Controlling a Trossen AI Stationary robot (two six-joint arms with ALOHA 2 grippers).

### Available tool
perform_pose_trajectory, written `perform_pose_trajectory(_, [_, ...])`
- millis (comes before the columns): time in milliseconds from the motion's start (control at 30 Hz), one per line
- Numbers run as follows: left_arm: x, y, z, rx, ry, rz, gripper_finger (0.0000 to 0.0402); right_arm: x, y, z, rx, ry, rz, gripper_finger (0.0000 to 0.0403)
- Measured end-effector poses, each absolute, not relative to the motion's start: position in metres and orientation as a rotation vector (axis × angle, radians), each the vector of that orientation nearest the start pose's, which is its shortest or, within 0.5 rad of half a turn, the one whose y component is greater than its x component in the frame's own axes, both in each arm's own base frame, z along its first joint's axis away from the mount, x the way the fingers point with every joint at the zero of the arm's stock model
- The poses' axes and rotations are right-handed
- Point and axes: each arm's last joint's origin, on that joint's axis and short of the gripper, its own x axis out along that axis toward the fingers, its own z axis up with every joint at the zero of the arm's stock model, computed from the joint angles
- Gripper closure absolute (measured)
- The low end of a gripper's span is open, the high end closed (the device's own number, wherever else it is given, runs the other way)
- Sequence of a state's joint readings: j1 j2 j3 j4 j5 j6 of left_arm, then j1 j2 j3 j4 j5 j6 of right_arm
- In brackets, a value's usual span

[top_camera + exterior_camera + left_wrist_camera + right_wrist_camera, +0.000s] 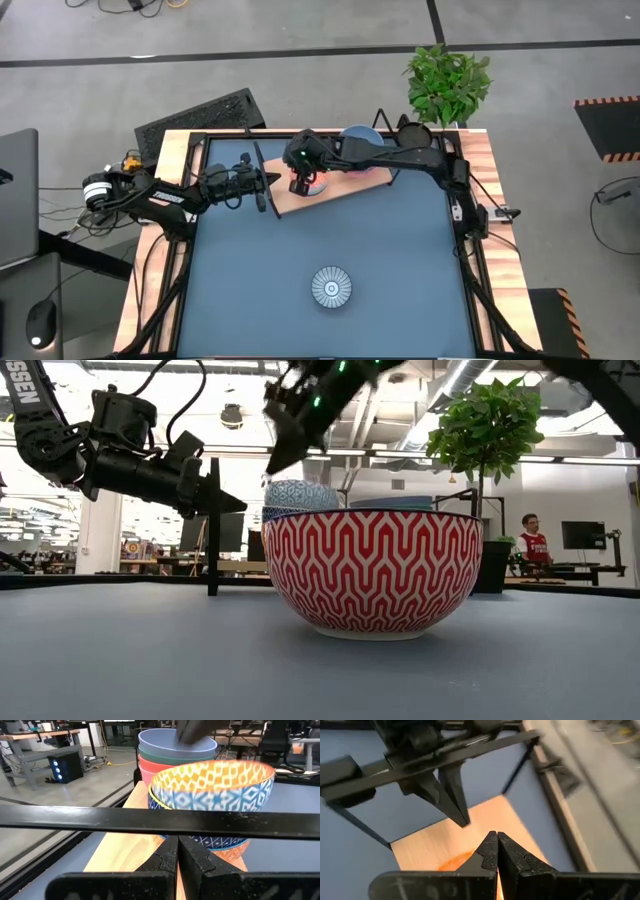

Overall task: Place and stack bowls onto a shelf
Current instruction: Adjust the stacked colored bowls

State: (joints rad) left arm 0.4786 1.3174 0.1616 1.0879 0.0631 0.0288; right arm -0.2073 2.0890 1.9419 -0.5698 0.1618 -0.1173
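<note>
Left hand (268,182), fingers pressed together on the black wire frame (150,817) at the shelf's (340,186) near end, appears to steady it; whether it truly pinches the wire or merely rests against it cannot be told. Right hand (300,183), also pressed together and holding nothing, hovers over the board just beyond the left hand, above an orange-toned bowl (457,862) seen under its fingertips. Ahead of the left hand, on the board, stand two stacks: a nearer one topped by a yellow-and-blue patterned bowl (212,795), and behind it a pink, green and light-blue stack (172,750). One striped bowl (331,286) sits alone on the desk (400,260), well apart from both hands and toward the front edge; the low view shows a red-patterned bowl (372,572) filling its foreground, probably this same bowl seen side-on. Judged state: most bowls shelved, one not yet. Risks: the right hand, so close above the stacks, may clip a rim while leaving and topple a stack; the two hands are near enough to collide; a pull by the left hand on the frame could skew the shelf and shake the stacks; closed fingers must spread before the lone bowl can be taken.
</note>
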Motion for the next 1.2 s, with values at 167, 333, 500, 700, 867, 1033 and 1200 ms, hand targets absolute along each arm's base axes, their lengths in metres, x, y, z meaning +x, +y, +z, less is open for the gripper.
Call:
perform_pose_trajectory(167, [0.182,0.092,0.152,-0.004,0.07,0.414,0.0401,0.452,-0.066,0.309,-0.119,0.782,-0.441,0.0381])
perform_pose_trajectory(333, [0.182,0.092,0.152,-0.015,0.07,0.412,0.0401,0.442,-0.034,0.299,-0.17,0.875,-0.666,0.0381])
perform_pose_trajectory(500, [0.182,0.092,0.152,-0.018,0.074,0.412,0.0401,0.434,-0.015,0.26,-0.194,0.929,-0.765,0.0382])
perform_pose_trajectory(700, [0.182,0.092,0.152,-0.02,0.072,0.412,0.0401,0.434,-0.011,0.248,-0.19,0.899,-0.796,0.0382])
perform_pose_trajectory(867, [0.182,0.092,0.152,-0.021,0.068,0.414,0.0402,0.432,-0.012,0.26,-0.231,0.86,-0.815,0.0381])
perform_pose_trajectory(1033, [0.182,0.092,0.153,-0.024,0.054,0.416,0.0401,0.437,-0.019,0.285,-0.283,0.749,-0.765,0.038])
perform_pose_trajectory(1200, [0.182,0.092,0.152,-0.034,0.063,0.417,0.0401,0.447,-0.048,0.293,-0.264,0.676,-0.614,0.038])
